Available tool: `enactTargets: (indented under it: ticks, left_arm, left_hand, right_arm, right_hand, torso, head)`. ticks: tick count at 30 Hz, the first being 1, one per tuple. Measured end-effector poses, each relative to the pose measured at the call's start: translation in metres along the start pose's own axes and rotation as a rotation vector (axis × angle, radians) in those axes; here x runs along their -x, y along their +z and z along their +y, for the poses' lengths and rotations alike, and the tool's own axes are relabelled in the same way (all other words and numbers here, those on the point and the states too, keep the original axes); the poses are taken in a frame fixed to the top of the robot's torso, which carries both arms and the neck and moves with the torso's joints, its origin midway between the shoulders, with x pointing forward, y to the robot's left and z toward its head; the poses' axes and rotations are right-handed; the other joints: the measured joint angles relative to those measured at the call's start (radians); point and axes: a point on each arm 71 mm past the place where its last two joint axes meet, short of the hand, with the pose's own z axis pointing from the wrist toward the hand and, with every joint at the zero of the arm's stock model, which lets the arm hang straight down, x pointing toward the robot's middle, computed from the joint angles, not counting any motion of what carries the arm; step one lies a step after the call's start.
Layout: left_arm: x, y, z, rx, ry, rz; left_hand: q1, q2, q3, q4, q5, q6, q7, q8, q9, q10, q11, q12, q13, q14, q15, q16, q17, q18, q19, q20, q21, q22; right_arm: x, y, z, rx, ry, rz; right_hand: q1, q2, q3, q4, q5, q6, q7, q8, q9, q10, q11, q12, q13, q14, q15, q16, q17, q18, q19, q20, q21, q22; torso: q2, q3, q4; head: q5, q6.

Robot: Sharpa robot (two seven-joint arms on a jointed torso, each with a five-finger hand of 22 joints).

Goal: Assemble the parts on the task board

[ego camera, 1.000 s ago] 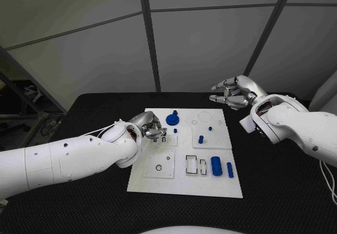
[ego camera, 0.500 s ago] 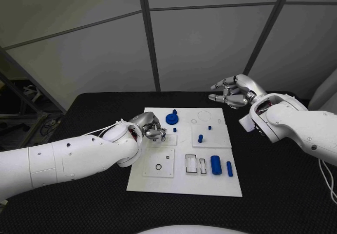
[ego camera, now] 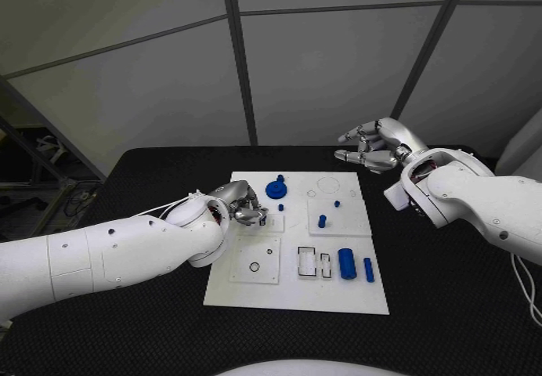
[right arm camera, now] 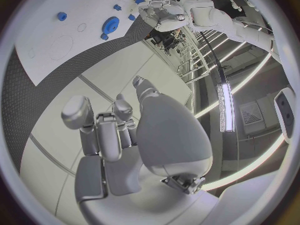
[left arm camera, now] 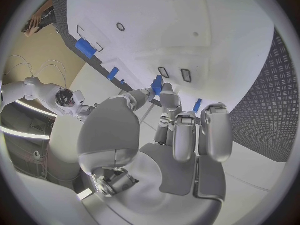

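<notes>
Head view: the white task board [ego camera: 296, 294] lies in the middle of the black desk [ego camera: 135, 329]. The left robot hand [ego camera: 240, 205] rests over the board's left side with fingers curled down; whether it grips anything cannot be told from here. Just beside it stand a blue gear [ego camera: 276, 189] and a small blue peg [ego camera: 280, 207]. Further right are two more pegs [ego camera: 322, 222], and near the front edge a blue cylinder [ego camera: 347, 264] lies beside a thin blue bar [ego camera: 368, 269]. The right robot hand [ego camera: 370, 149] hovers beyond the board's far right corner, fingers loosely apart, holding nothing

Left wrist view: the left robot hand [left arm camera: 164, 116] pinches a small blue part [left arm camera: 157, 85] between thumb and fingertips, above the board

Right wrist view: the right robot hand [right arm camera: 115, 130] is empty, fingers apart; the gear [right arm camera: 111, 23] sits on the board well away
</notes>
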Motion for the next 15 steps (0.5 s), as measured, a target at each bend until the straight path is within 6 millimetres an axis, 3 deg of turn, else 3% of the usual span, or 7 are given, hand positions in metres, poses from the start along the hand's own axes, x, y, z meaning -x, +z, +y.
enactTargets:
  ticks: [15]
  left_arm:
    - [-0.0022,0.0021,-0.0002,0.003,0.015,0.023]
  left_hand:
    - [0.0,0.0,0.001,-0.001,0.003,0.0,0.0,-0.001,0.001,0.0,0.0,0.0,0.0,0.0,0.0,0.0,0.0,-0.001,0.0,0.0,0.0,0.0]
  right_arm:
    - [-0.0004,0.0003,0.0002,0.001,-0.001,0.001]
  right_hand:
    - [0.0,0.0,0.0,0.0,0.0,0.0,0.0,0.0,0.0,0.0,0.0,0.0,0.0,0.0,0.0,0.0,0.0,0.0,0.0,0.0,0.0,0.0]
  torso:
    - [0.0,-0.0001,0.0008]
  head:
    - [-0.001,-0.005]
